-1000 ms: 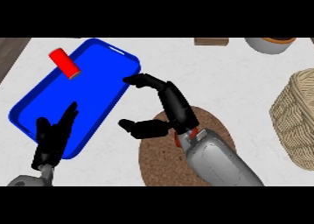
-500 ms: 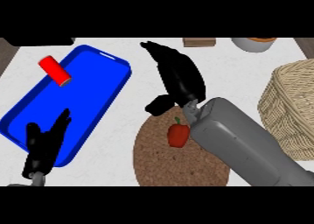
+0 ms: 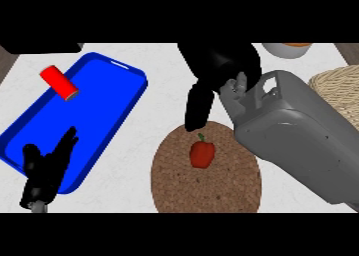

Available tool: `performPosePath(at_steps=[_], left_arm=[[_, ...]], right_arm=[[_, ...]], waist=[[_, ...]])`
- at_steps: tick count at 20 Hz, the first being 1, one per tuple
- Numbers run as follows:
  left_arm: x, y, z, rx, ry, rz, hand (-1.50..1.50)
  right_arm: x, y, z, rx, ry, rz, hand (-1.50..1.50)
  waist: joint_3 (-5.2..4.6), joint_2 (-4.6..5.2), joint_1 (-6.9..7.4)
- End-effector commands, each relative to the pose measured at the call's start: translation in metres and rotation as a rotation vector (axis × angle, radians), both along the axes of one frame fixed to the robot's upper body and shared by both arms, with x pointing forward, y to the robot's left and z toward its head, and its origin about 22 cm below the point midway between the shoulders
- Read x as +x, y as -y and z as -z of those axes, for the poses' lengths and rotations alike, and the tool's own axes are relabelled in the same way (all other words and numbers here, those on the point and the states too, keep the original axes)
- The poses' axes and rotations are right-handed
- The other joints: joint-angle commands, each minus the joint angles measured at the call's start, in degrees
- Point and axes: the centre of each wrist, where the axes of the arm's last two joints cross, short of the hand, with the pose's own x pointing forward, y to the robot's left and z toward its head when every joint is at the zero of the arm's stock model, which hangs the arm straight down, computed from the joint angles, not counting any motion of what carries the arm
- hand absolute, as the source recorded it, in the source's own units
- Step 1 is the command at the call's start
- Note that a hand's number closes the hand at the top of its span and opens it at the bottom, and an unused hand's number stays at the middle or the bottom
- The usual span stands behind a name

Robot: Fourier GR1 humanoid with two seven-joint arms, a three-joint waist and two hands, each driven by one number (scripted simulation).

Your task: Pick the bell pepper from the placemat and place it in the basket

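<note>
Red bell pepper lies on the round brown placemat, nr its middle, green stem pointing far, untouched. Right hand hangs above the mat's far edge, thumb pointing down toward the pepper, relaxed & holding nothing. Wicker basket sits at right edge, mostly hidden by grey forearm; contents can't tell. Blue tray at left has 1 red cylinder lying across its left rim. Left hand rests open over tray's near corner

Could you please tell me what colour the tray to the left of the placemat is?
The tray is bright blue, seen in the head view.
</note>
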Motion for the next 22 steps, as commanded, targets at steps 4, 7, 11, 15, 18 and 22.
performPosePath(at_steps=[4, 7, 11, 15, 18, 22], left_arm=[[-0.033, 0.002, 0.039, -0.010, -0.166, -0.046, 0.00], [-0.029, -0.006, 0.031, -0.036, -0.183, -0.044, 0.00], [-0.017, -0.010, 0.019, -0.009, -0.165, -0.043, 0.00], [-0.031, -0.013, 0.030, -0.031, -0.168, -0.044, 0.00], [-0.023, 0.004, 0.029, -0.015, -0.145, -0.020, 0.00], [-0.027, 0.013, 0.030, -0.032, -0.161, -0.019, 0.00]], right_arm=[[-0.004, 0.008, -0.041, -0.208, -0.155, 0.012, -1.50], [-0.003, 0.020, -0.039, -0.252, -0.194, 0.010, -1.50], [-0.007, 0.032, -0.058, -0.210, -0.203, -0.002, -1.50], [-0.018, 0.031, -0.028, -0.198, -0.228, 0.004, -1.50], [-0.023, 0.024, -0.022, -0.150, -0.226, 0.014, -1.50], [-0.023, 0.029, -0.002, -0.126, -0.227, 0.023, -1.50]], waist=[[-0.69, 0.80, -0.23], [-0.63, 0.66, -0.78], [-0.56, 0.98, -0.36], [-0.55, 1.12, -0.09], [-0.54, 1.38, 0.42], [-0.49, 1.53, 0.98]])
